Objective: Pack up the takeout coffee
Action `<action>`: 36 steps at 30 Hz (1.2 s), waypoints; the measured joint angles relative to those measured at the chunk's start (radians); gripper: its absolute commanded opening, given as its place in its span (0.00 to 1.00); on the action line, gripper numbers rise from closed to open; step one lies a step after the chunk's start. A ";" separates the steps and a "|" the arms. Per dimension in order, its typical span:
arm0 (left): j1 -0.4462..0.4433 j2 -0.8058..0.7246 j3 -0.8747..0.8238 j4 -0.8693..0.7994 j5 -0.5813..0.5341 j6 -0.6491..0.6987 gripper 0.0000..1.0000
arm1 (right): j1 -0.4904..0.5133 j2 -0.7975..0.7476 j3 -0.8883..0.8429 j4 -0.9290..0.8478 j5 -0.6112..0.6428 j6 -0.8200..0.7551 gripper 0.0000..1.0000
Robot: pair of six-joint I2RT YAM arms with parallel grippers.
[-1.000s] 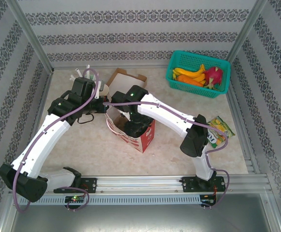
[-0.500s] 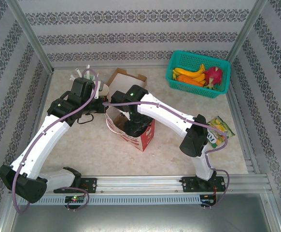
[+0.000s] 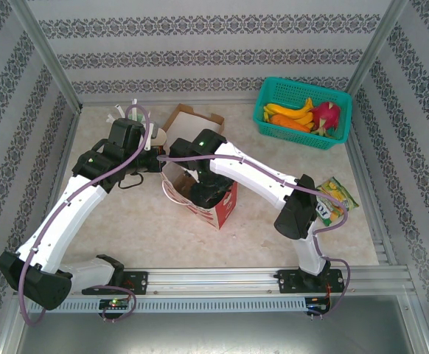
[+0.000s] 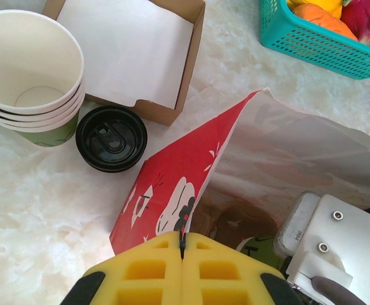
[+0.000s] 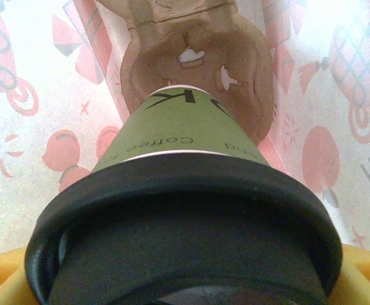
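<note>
Holding the takeout coffee (image 5: 178, 130) pinched in the right pincer (image 3: 203, 195) over the cup carrier (image 5: 191, 70) inside the paper bag (image 4: 172, 184), left pincer (image 4: 182, 254) pinching the rim; lowering and release left.

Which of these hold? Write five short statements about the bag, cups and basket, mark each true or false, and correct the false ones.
1. The left jaws are shut on the rim of the paper bag. True.
2. The right jaws hold the takeout coffee inside the bag. True.
3. The loose black lid sits on top of the stack of cups. False: it lies on the table beside the stack.
4. The teal basket is empty. False: it holds fruit.
5. A brown pulp carrier lies in the bag, beyond the takeout coffee. True.
</note>
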 measured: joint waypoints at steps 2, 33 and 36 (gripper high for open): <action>0.000 0.000 0.000 0.000 0.000 0.000 0.00 | -0.005 0.000 0.000 0.000 0.005 0.000 0.52; 0.000 0.013 0.000 0.000 0.000 0.000 0.00 | -0.016 0.000 0.000 0.000 0.012 -0.001 0.53; 0.000 0.016 0.000 0.000 0.000 0.000 0.00 | -0.016 0.000 0.003 0.000 0.012 -0.001 0.52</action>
